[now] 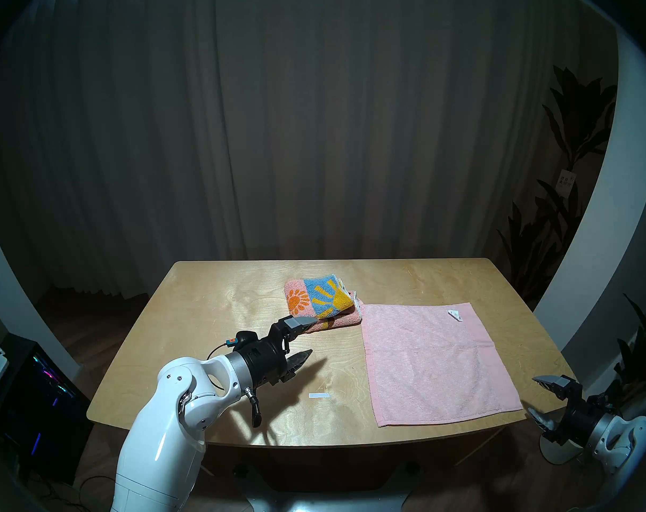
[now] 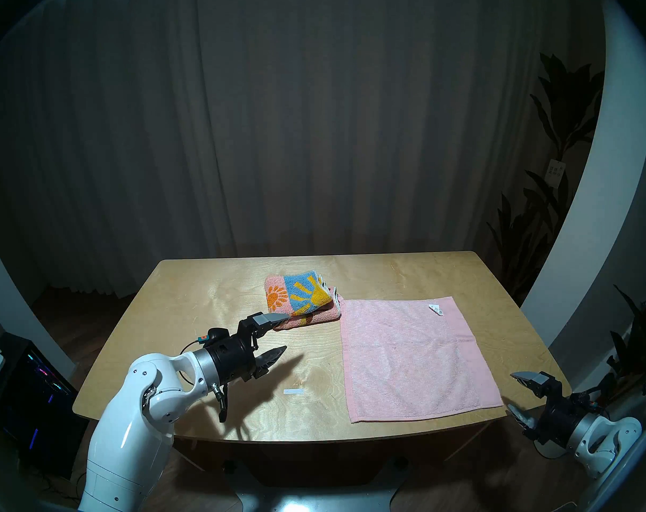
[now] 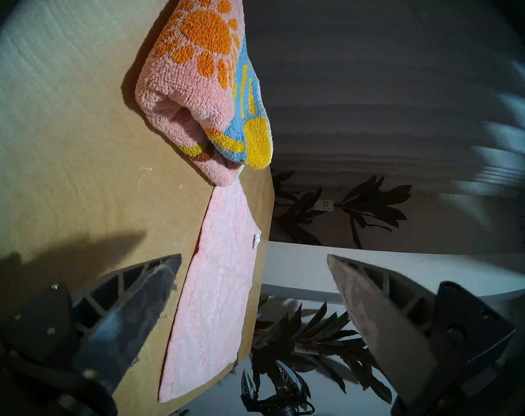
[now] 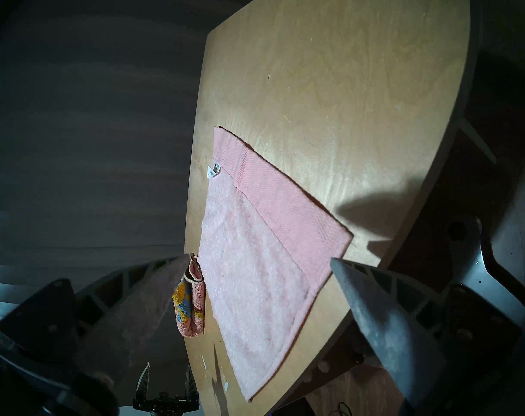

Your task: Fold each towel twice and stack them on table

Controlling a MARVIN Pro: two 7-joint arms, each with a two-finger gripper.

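Note:
The sunflower towel (image 1: 319, 300) (image 2: 299, 299) (image 3: 207, 85) (image 4: 189, 307) lies folded into a small thick bundle at the table's (image 1: 218, 315) middle back. To its right the plain pink towel (image 1: 434, 359) (image 2: 410, 356) (image 3: 216, 292) (image 4: 264, 256) is spread flat, its white tag (image 1: 454, 314) at the far right corner. My left gripper (image 1: 310, 337) (image 2: 282, 332) (image 3: 253, 262) hovers open just in front of the folded bundle, holding nothing. My right gripper (image 1: 535, 396) (image 2: 511, 393) (image 4: 259, 260) is open and empty, off the table's right front corner.
A small white tape mark (image 1: 319, 395) sits on the wood near the front middle. A dark computer case (image 1: 30, 400) with coloured lights stands on the floor at the left. Potted plants (image 1: 557, 204) stand to the right, and grey curtains hang behind.

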